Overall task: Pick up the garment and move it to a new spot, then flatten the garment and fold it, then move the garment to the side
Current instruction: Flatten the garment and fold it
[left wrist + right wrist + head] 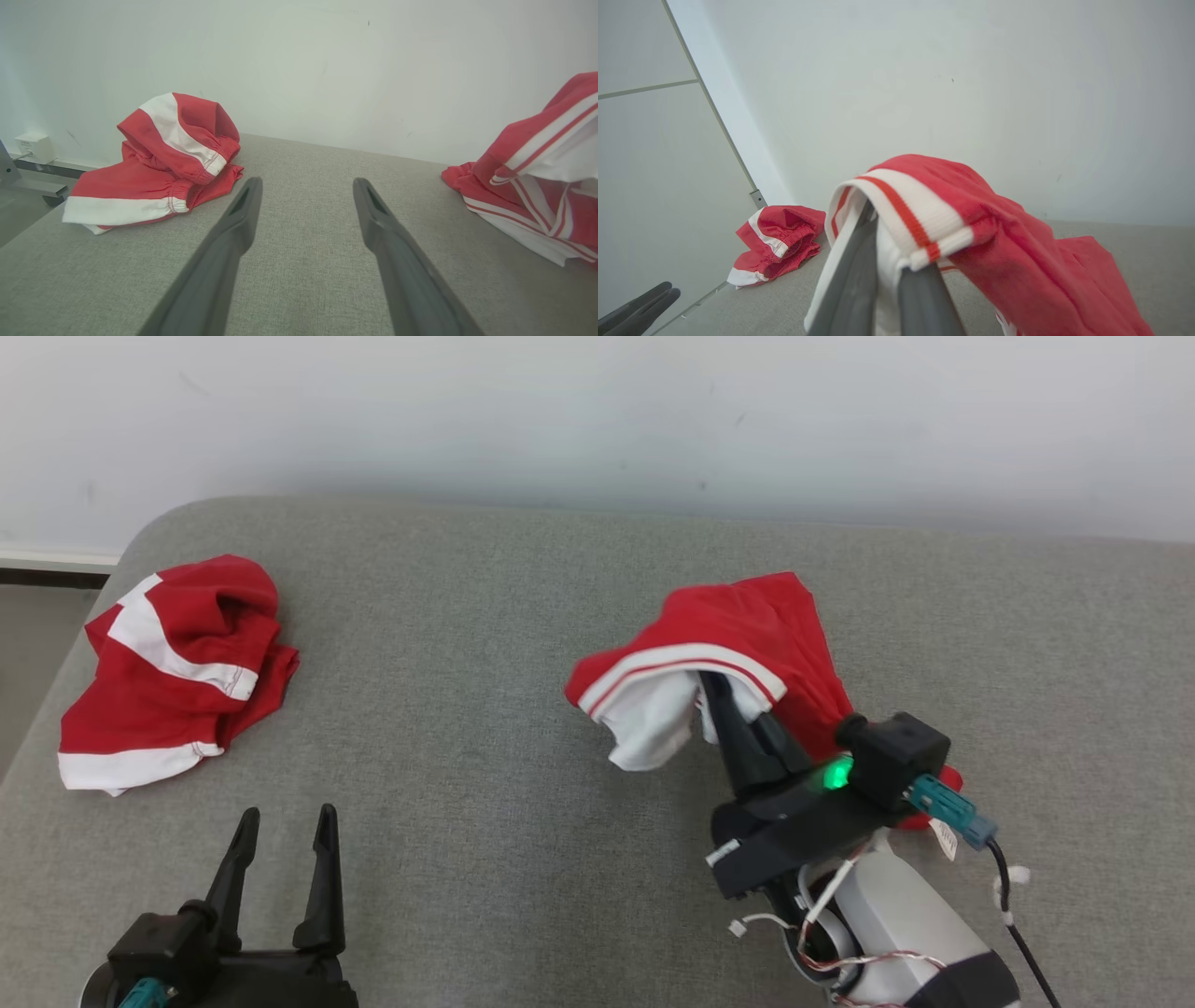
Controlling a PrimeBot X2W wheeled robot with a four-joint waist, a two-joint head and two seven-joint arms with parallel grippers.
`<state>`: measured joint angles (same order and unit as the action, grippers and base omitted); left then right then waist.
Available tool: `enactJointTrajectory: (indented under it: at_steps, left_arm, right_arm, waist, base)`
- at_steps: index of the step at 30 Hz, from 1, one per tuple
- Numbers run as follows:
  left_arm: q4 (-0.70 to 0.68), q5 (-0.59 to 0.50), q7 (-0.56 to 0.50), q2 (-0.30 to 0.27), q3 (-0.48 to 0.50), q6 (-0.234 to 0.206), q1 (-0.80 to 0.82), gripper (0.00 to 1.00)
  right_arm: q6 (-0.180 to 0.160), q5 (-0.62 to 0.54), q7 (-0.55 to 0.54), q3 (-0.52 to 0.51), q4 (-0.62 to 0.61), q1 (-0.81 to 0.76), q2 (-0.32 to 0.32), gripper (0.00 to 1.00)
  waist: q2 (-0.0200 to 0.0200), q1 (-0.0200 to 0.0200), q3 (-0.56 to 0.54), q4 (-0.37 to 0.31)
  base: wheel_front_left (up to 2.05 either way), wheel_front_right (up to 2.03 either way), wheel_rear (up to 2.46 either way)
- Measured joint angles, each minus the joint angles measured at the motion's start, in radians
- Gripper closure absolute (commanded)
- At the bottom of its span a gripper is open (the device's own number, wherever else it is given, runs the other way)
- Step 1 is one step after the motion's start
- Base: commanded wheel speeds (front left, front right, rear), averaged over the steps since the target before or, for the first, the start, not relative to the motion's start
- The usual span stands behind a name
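A red garment with white, red-striped trim (738,644) hangs lifted off the grey padded table (523,616) at centre right, with my right gripper (711,686) shut on its white band. From the right wrist, the garment (971,214) drapes over my two fingers (854,275), hiding their tips. My left gripper (285,821) hovers above the table at the front left, open and holding nothing. In the left wrist view its fingers (243,210) stand apart over bare table, and the held garment (537,186) shows at the right edge.
A second red and white garment (173,663) lies crumpled at the table's far left, near the rounded corner; it also appears from the left wrist (163,158) and right wrist (777,238). A pale wall (597,420) runs behind the table. Bare grey surface spans the middle.
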<state>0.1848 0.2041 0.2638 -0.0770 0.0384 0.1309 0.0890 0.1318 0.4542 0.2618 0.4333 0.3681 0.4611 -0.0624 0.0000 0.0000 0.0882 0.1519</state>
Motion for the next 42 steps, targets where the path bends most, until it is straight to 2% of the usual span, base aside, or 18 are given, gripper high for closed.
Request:
enactJointTrajectory:
  at_steps: [4, 7, 14, 15, 16, 20, 25, 30, 36, 42]
  left_arm:
    - [-0.001, 0.001, 0.000, 0.002, -0.003, 0.000, 0.005, 0.00]
    - [0.000, 0.003, 0.000, 0.002, -0.002, 0.000, 0.006, 0.00]
    - [0.007, 0.009, 0.000, 0.008, -0.007, 0.000, 0.011, 0.00]
    - [0.008, 0.009, 0.000, 0.008, -0.007, 0.000, 0.012, 0.00]
    - [0.010, 0.009, 0.000, 0.009, -0.008, 0.000, 0.013, 0.00]
    - [0.012, 0.009, 0.000, 0.011, -0.002, 0.000, 0.015, 0.00]
    - [0.014, 0.008, 0.000, 0.011, 0.010, 0.000, 0.015, 0.00]
    - [0.016, 0.008, 0.000, 0.012, 0.011, 0.000, 0.011, 0.00]
    - [0.011, 0.005, 0.000, 0.014, 0.019, 0.000, -0.008, 0.00]
    - [0.003, -0.001, 0.000, 0.014, 0.039, 0.000, -0.041, 0.00]
  right_arm:
    - [0.000, 0.059, 0.000, 0.071, 0.000, 0.039, 0.009, 1.00]
    - [0.000, 0.143, 0.000, 0.171, 0.007, 0.041, 0.010, 1.00]
    - [0.000, 0.278, 0.000, 0.353, 0.096, 0.014, 0.012, 1.00]
    - [0.000, 0.288, 0.000, 0.379, 0.119, 0.012, 0.012, 0.55]
    - [0.000, 0.302, 0.001, 0.404, 0.148, 0.013, 0.013, 0.00]
    - [0.000, 0.335, 0.002, 0.458, 0.197, 0.020, 0.012, 0.00]
    - [0.000, 0.307, 0.002, 0.401, 0.229, 0.007, 0.012, 0.00]
    - [0.000, 0.246, 0.002, 0.301, 0.233, -0.091, 0.006, 0.00]
    - [0.000, 0.203, 0.002, 0.134, 0.102, -0.248, -0.047, 0.00]
    - [0.000, 0.080, 0.002, -0.079, -0.076, -0.358, -0.065, 0.00]
  waist:
    - [0.0001, 0.0001, 0.008, 0.012]
    - [0.0000, 0.0000, 0.014, 0.026]
    - [0.0000, 0.0000, 0.030, 0.049]
    - [0.0001, 0.0001, 0.032, 0.051]
    - [0.0001, 0.0001, 0.035, 0.053]
    - [0.0000, 0.0001, 0.039, 0.051]
    - [0.0000, 0.0001, 0.037, 0.028]
    - [0.0001, 0.0001, 0.023, 0.002]
    - [0.0000, -0.0001, -0.006, -0.029]
    - [0.0000, -0.0001, -0.026, -0.074]
  base:
    - [0.00, 0.00, 0.00]
    - [0.00, 0.00, 0.00]
    - [0.00, 0.00, 0.00]
    - [0.00, 0.00, 0.00]
    - [0.00, 0.00, 0.00]
    - [0.00, 0.00, 0.00]
    - [0.00, 0.00, 0.00]
    - [0.00, 0.00, 0.00]
    - [0.00, 0.00, 0.00]
    - [0.00, 0.00, 0.00]
